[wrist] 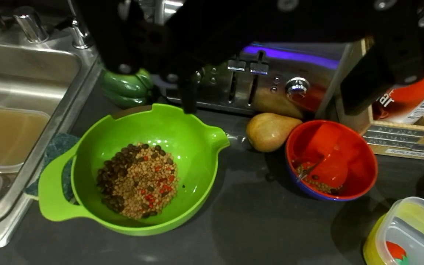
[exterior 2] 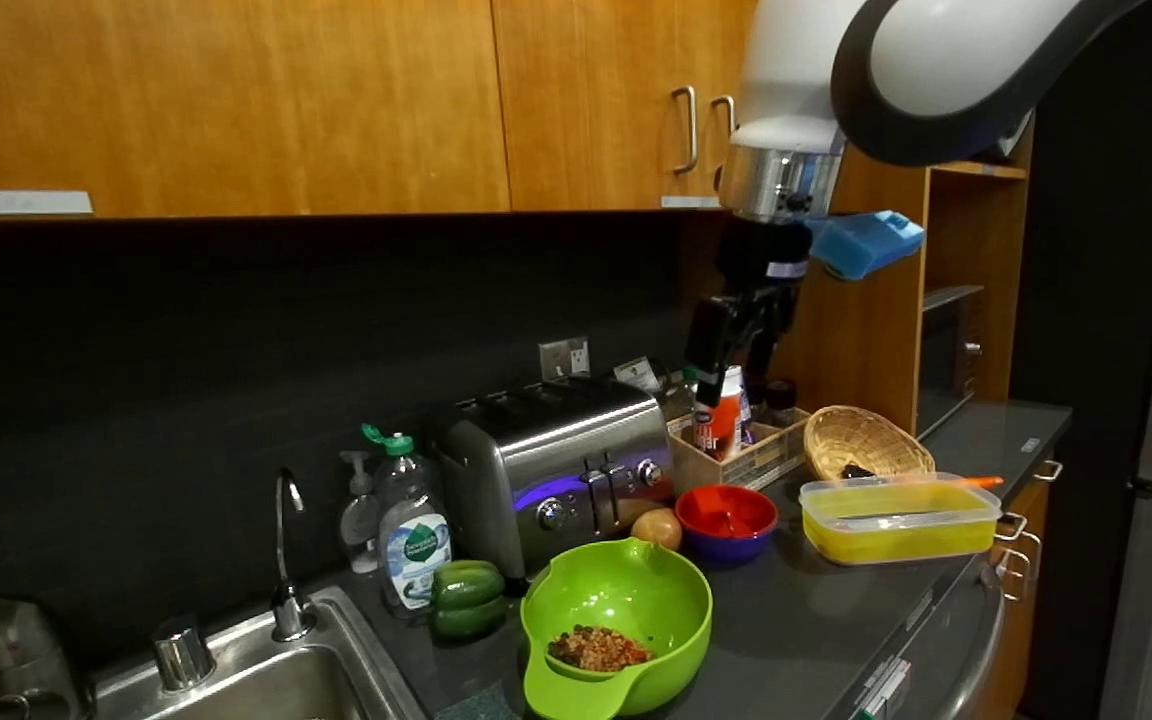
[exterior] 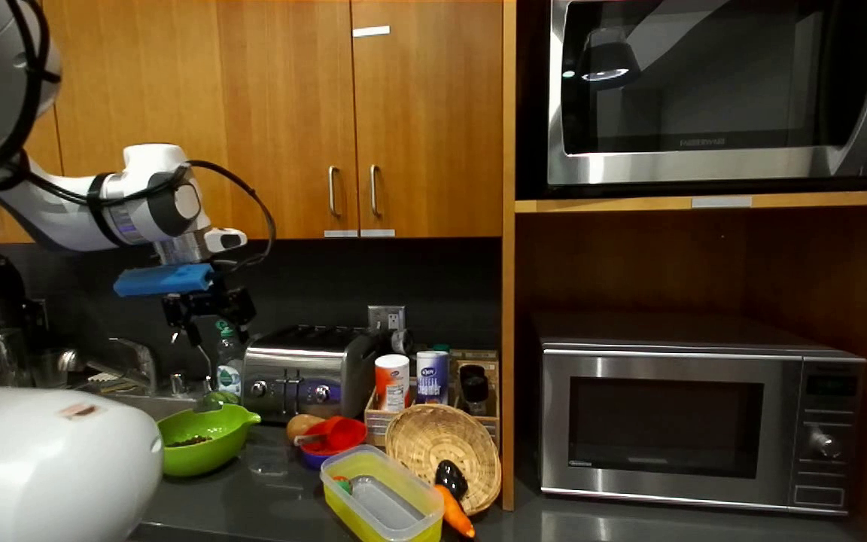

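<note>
Stretching handle (wrist: 52, 202) to spout (wrist: 217, 138), the green bowl (wrist: 195, 162) faces the pear (wrist: 269, 132).

Below the gripper (wrist: 271, 106), itself matt, the green bowl (wrist: 195, 162) showed smooth, glossy plastic — the red bowl (wrist: 361, 173) too. The countertop (wrist: 256, 221) under the gripper was smooth, with a soft sheen. Beyond it, the toaster (exterior 2: 586, 465) was shiny, reflective metal; lower than it, the basket (exterior: 422, 444) was rough, woven wicker — while the cabinets (exterior: 283, 113) higher up were satiny, grained wood
</note>
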You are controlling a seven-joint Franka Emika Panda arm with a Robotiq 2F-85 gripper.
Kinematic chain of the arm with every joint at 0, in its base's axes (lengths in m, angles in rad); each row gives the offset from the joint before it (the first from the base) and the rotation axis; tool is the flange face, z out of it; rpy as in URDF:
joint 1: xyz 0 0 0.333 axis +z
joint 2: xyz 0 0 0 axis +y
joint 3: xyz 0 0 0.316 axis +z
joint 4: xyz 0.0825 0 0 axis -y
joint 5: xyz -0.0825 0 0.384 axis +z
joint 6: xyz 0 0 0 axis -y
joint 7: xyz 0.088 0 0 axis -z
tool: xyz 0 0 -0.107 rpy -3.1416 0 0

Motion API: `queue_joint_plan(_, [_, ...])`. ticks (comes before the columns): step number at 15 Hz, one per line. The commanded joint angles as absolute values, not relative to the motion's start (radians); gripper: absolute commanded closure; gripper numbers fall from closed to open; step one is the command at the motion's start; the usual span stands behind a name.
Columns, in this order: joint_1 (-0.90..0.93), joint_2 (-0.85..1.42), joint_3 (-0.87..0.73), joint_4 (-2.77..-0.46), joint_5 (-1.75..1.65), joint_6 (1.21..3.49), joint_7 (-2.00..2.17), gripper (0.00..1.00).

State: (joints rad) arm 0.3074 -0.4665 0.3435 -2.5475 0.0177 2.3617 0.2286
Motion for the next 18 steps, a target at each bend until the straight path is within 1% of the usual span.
queue_joint_plan(1, [0.306, -0.466, 0.345, -2.546, 0.019, 2.36, 0.227, 0.0])
queue_joint_plan(4, [0.306, -0.463, 0.344, -2.547, 0.019, 2.36, 0.227, 0.0])
queue_joint_plan(7, [0.36, -0.484, 0.323, -2.581, 0.049, 2.501, 0.109, 0.0])
queue_joint_plan(18, [0.35, -0.376, 0.328, -2.519, 0.05, 2.301, 0.123, 0.0])
